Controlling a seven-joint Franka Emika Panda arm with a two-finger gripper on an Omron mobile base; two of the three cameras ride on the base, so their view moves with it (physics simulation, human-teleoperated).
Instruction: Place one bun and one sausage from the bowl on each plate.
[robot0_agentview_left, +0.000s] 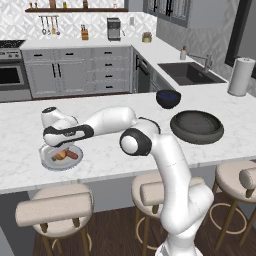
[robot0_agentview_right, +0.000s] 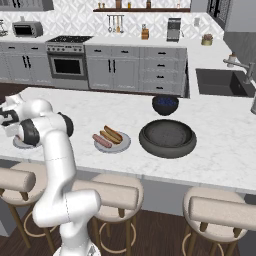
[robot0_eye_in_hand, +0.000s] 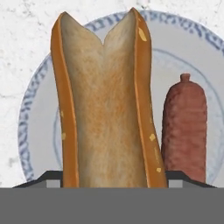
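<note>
– What is seen at the far left of the counter (robot0_agentview_left: 20, 125)?

– The first plate (robot0_agentview_left: 49, 162) (robot0_eye_in_hand: 37, 113) is found there, near the counter's front edge. The gripper (robot0_agentview_left: 56, 147) (robot0_eye_in_hand: 113, 177) is held low over it, with the arm stretched out leftward.

– How are the fingers set?

– In the hand view they are pressed against the two long sides of the first bun (robot0_agentview_left: 59, 156) (robot0_eye_in_hand: 105, 109), so the bun is clamped between them. It is held low over the plate; whether its underside is touching the plate cannot be told.

– And beside it?

– The first sausage (robot0_agentview_left: 73, 155) (robot0_eye_in_hand: 185, 127) is laid on the same plate, just to the right of that bun in the hand view, lying alongside it and barely apart from it.

– What comes next to the right?

– In the right base view the second plate (robot0_agentview_right: 123, 146) is seen near the front edge as well. The second sausage (robot0_agentview_right: 101, 141) and the second bun (robot0_agentview_right: 113, 134) are laid on it side by side, the sausage nearer the front.

– Further right?

– The bowl (robot0_agentview_left: 168, 98) (robot0_agentview_right: 165, 104) is set farther back on the counter. In front of it, a little to the right, a wide dark grey dish (robot0_agentview_left: 196, 127) (robot0_agentview_right: 167, 138) is placed, close to the bowl.

– And at the right end?

– A white paper towel roll (robot0_agentview_left: 240, 76) is stood upright there.
</note>
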